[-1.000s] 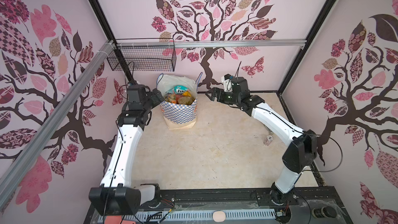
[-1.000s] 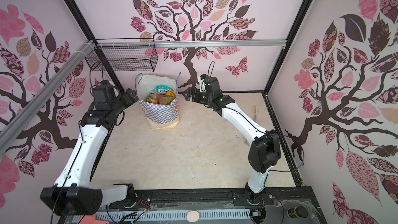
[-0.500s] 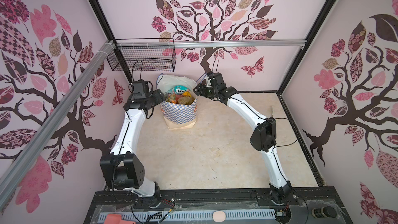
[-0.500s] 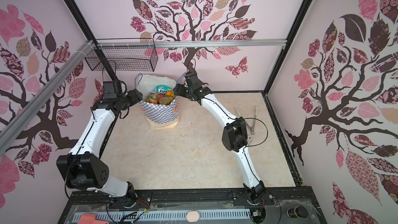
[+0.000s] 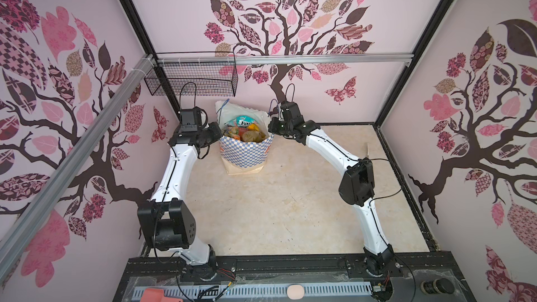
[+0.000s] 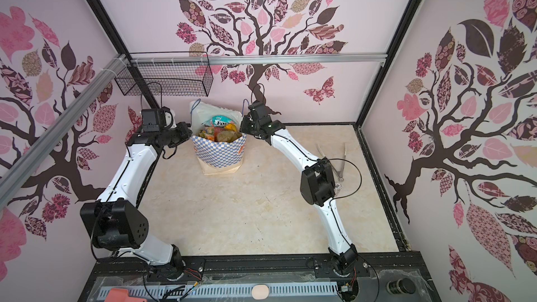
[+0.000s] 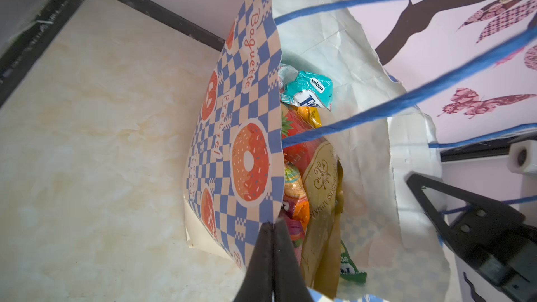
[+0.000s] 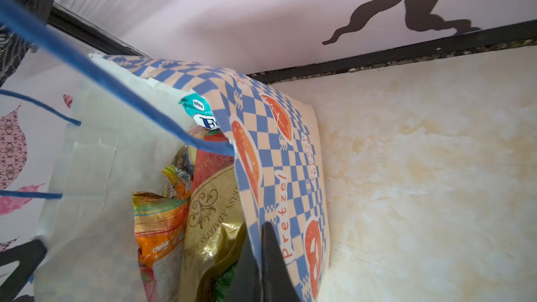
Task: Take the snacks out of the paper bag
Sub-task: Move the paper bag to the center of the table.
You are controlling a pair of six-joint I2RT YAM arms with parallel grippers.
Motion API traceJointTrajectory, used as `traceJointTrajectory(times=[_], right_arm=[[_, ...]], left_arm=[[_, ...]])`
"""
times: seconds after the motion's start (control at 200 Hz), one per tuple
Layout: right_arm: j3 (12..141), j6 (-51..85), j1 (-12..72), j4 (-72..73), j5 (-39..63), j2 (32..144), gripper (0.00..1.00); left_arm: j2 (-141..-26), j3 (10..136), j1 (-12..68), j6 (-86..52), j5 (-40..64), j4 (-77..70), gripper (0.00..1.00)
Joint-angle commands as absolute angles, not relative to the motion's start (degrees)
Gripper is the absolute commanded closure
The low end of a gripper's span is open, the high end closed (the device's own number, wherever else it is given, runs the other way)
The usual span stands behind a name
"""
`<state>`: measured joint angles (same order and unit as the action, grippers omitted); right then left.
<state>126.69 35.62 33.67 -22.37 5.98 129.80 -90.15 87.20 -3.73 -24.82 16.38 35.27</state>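
The paper bag (image 5: 247, 155) (image 6: 220, 152), blue-and-white checked with a tan base, stands upright near the back wall. The snacks (image 5: 244, 130) (image 6: 220, 130) lie inside it, below the rim. Among them are a teal packet (image 7: 308, 88) (image 8: 194, 106), a gold pack (image 7: 319, 175) (image 8: 209, 213), an orange packet (image 8: 157, 222) and a green packet (image 7: 348, 268). My left gripper (image 5: 219, 135) (image 7: 273, 225) is shut on the bag's left rim. My right gripper (image 5: 271, 127) (image 8: 261, 228) is shut on the right rim, one finger inside the wall and one outside. Blue cord handles (image 7: 406, 100) hang loose above.
A black wire basket (image 5: 193, 78) (image 6: 165, 78) hangs on the back wall, above and left of the bag. Metal tongs (image 6: 337, 158) and a small patterned cylinder (image 6: 338, 185) lie on the table at the right, behind my right arm. Walls enclose the table on three sides.
Both arms have swung in to the bag's sides. Both grippers, open a second ago, have closed on its rim. The bag's top has shifted a little to the right; its base has not moved.
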Motion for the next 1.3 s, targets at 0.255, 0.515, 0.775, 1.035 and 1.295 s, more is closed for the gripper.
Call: traceJointTrajectory(times=[0.255,0.515,0.775,1.035,1.295], right_arm=[[108.67,33.13,30.59,-21.91,5.64,109.7,1.0],[88.73,29.43,27.39,-20.23,8.55,94.23,1.0],[71.42,28.63,27.08,-19.01,9.45,80.99,0.64],[75.36,25.92,26.98,-24.77,6.25,77.66,0.12],[84.16,23.32,27.32,-24.89,3.16,73.3,0.07]], left_arm=[[-79.6,82.81,2.27,-30.07,25.31,32.96,1.0],[-73.73,73.68,11.69,-36.56,23.19,30.9,1.0],[-67.45,67.29,17.58,-40.29,17.62,31.18,0.91],[-63.1,68.32,17.93,-31.99,10.33,38.33,0.41],[-54.68,74.01,17.93,-18.89,2.53,43.58,0.34]])
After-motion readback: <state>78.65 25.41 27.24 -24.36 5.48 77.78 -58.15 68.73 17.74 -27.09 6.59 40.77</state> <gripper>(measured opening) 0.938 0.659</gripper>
